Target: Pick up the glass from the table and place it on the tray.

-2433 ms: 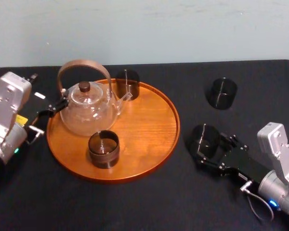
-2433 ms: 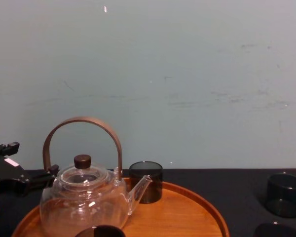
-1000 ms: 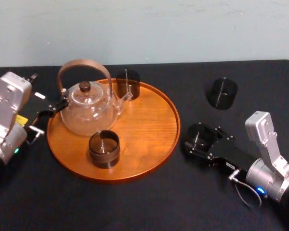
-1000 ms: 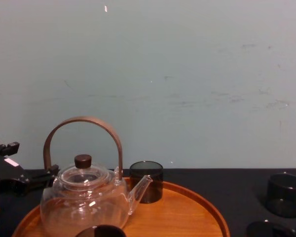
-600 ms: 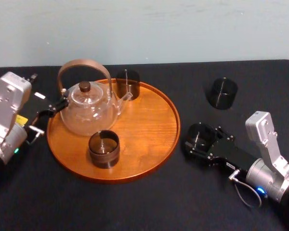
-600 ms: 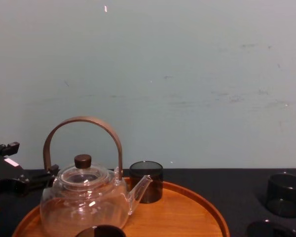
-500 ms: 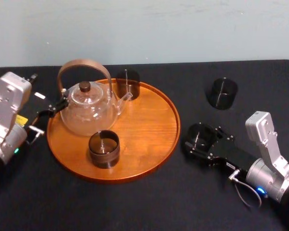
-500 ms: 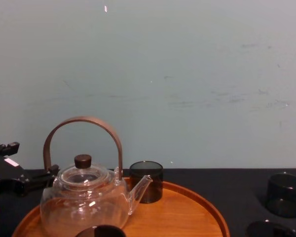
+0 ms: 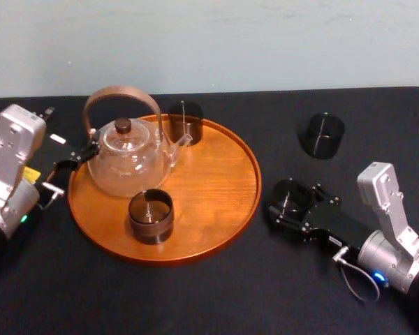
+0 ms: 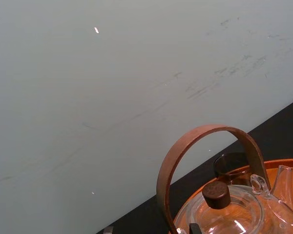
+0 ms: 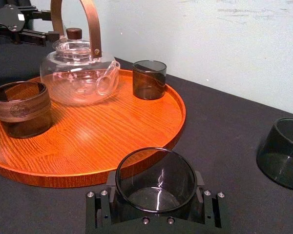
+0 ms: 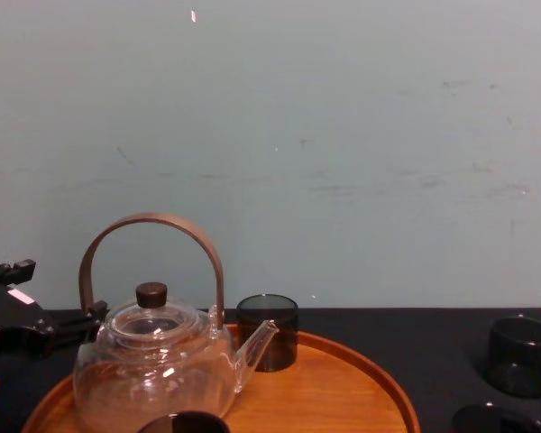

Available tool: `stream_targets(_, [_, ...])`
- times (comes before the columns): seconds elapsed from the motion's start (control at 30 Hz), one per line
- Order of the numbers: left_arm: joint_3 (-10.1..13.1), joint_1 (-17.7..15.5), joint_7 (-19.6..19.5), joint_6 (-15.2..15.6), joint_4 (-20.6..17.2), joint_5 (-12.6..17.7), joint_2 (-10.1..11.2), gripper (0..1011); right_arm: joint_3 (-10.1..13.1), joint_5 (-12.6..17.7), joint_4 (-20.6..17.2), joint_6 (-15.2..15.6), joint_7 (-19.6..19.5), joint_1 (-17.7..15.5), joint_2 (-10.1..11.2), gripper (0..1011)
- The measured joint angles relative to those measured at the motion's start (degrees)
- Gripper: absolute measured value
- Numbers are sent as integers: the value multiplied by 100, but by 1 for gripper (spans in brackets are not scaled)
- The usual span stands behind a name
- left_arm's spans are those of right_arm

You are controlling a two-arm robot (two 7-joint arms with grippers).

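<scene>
**Right claw closed on the glass, tray just beside it**

Head view: our right gripper (image 9: 292, 204) lies low on the table (image 9: 216, 293). Its jaws sit either side of the glass (image 9: 293, 194), which stands upright on the black top and so offers its wall to grip. The tray (image 9: 223, 209) lies just beside the claw, with bare wood nearest. The left gripper (image 9: 82, 155) is parked beyond the tray, by the teapot (image 9: 129, 160).

Right wrist view: the jaws meet both walls of the glass, and we judge them closed on it. Ahead of the claw comes the tray's rim, then a banded cup (image 11: 20, 108) and a smoked cup (image 11: 149, 79). A spare cup (image 11: 282, 151) stands on the table off to the claw's side.

Chest view: we see a matte black top and, behind it, a plain pale wall (image 12: 343, 135).

Left wrist view: the teapot's arched handle rises against that wall.
</scene>
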Motion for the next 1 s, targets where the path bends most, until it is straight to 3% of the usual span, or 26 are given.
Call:
stream_targets(0.53, [0, 0, 0, 0, 0, 0, 0, 1010, -2, 38, -38, -79, 67, 0, 29, 904])
stream_targets(1.0, [0, 0, 0, 0, 0, 0, 0, 1009, -94, 5, -409, 86, 85, 89, 93, 904])
